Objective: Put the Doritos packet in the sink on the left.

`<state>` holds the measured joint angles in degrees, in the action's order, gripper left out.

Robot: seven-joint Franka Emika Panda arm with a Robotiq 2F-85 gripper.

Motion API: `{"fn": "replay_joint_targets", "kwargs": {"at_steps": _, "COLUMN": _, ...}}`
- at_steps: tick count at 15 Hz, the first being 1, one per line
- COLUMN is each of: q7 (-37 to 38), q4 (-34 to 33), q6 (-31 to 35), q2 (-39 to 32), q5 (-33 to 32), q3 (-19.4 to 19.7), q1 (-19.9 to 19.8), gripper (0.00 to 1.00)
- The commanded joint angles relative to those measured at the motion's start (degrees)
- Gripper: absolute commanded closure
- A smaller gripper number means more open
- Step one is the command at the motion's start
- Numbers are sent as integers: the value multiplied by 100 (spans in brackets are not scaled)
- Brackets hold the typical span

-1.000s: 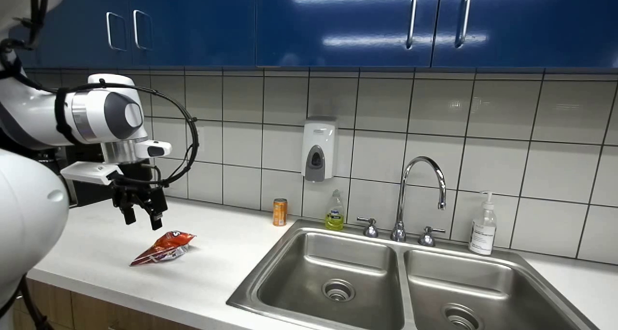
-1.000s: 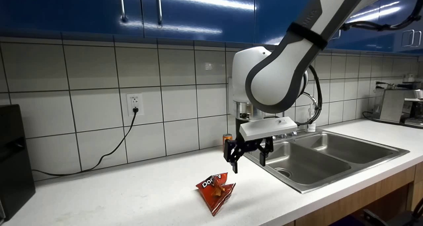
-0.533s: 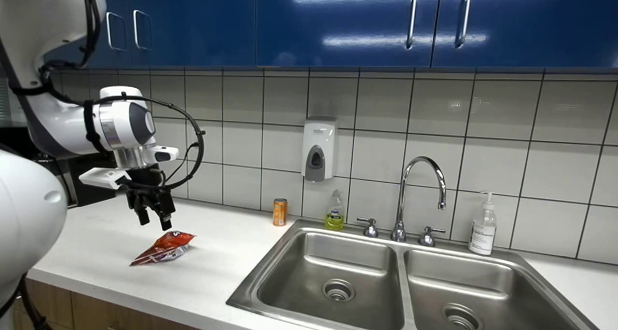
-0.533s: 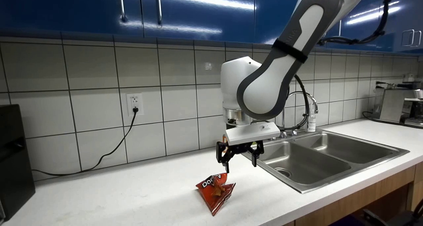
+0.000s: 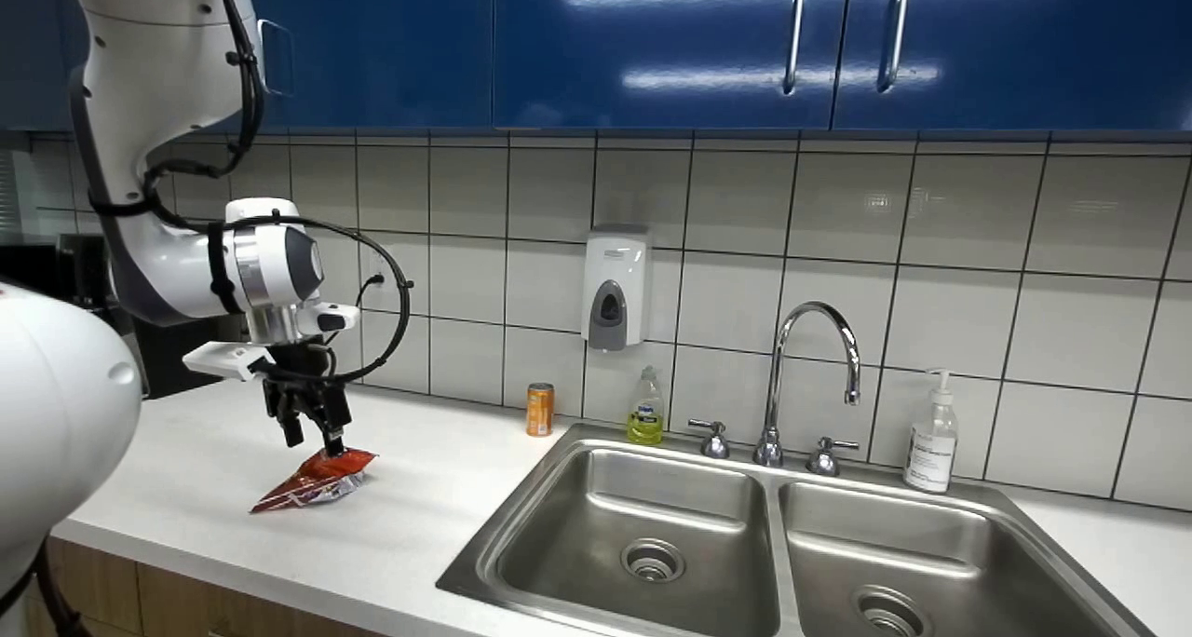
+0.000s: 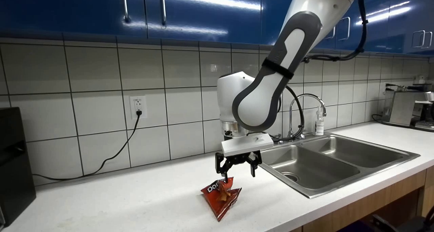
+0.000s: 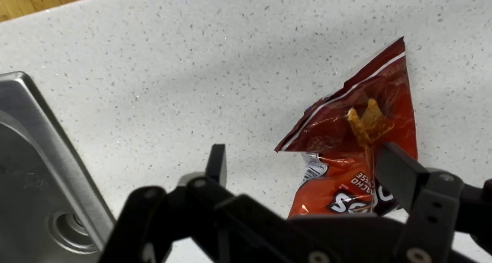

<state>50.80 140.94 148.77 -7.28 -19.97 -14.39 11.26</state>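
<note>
Gripper [image 6: 239, 178]: fingers apart, one over Doritos packet [image 6: 218, 198]; orange can [image 5: 540, 409] beside sink [image 5: 506, 525], yellow-green bottle [image 5: 645, 418] on rear rim

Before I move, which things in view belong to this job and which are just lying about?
Part of the job:
Doritos packet, not gripped
Claw, open, at the packet
Left-hand sink basin, the target, left in both exterior views

Just lying or standing about:
Orange can
Bottle of yellow-green liquid
Pump bottle
Wall dispenser
Metal appliance
Black appliance
</note>
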Motion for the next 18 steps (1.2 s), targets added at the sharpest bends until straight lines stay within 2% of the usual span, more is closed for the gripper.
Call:
{"fn": "replay_joint_targets", "kwargs": {"at_steps": 1, "q7": 155, "q4": -335, "q6": -63, "q2": -347, "q5": -127, "q3": 266, "q1": 354, "gripper": 0}}
{"fn": "replay_joint_targets", "kwargs": {"at_steps": 9, "q7": 187, "q4": -758, "q6": -54, "q2": -800, "q5": -220, "q3": 655, "q1": 873, "gripper": 0}}
{"fn": "replay_joint_targets", "kwargs": {"at_steps": 18, "q7": 172, "q4": -1107, "q6": -72, "q2": -1166, "q5": -224, "q3": 966, "q1": 1215, "gripper": 0}}
